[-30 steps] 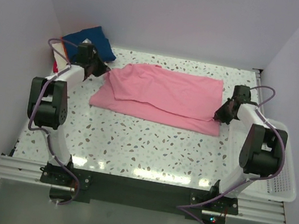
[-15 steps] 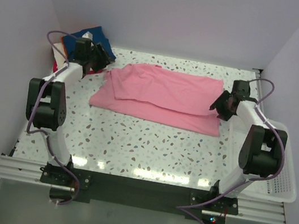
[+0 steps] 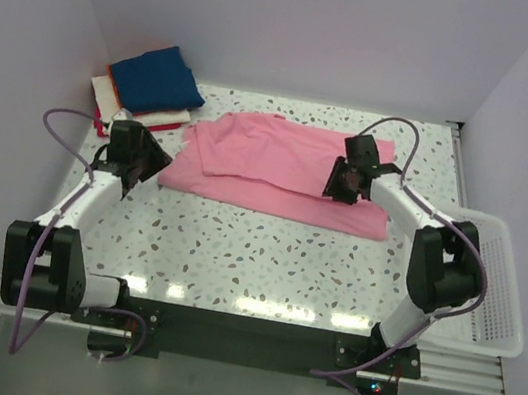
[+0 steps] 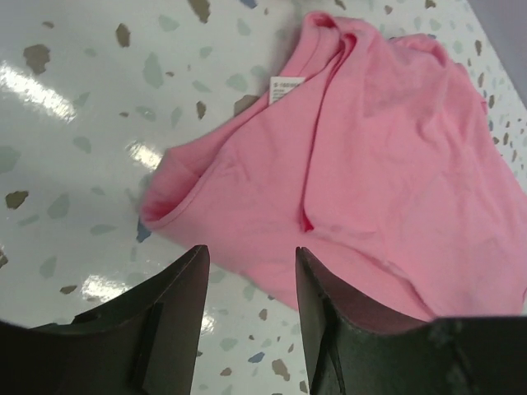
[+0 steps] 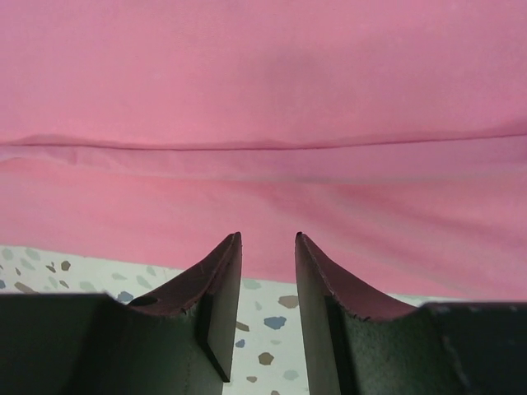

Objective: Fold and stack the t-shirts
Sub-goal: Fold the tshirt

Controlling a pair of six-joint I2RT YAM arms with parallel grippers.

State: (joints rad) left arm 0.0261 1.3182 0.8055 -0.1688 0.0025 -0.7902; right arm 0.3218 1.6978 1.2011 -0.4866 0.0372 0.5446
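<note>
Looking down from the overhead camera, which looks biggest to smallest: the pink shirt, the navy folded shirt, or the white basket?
1. pink shirt, clearly largest
2. white basket, partly hidden and nearer the camera, so less sure
3. navy folded shirt

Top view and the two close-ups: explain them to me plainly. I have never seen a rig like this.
Two robot arms are bolted at the near edge of a speckled table. The wide picture comes from a fixed camera above and behind them; each close-up comes from a wrist camera, that arm's dark fingers showing at the bottom. A pink t-shirt lies partly folded on the table, a stack of folded shirts at the far left, a white basket on the right. The left end effector and right end effector are both open by the pink shirt's edges, holding nothing.
</note>
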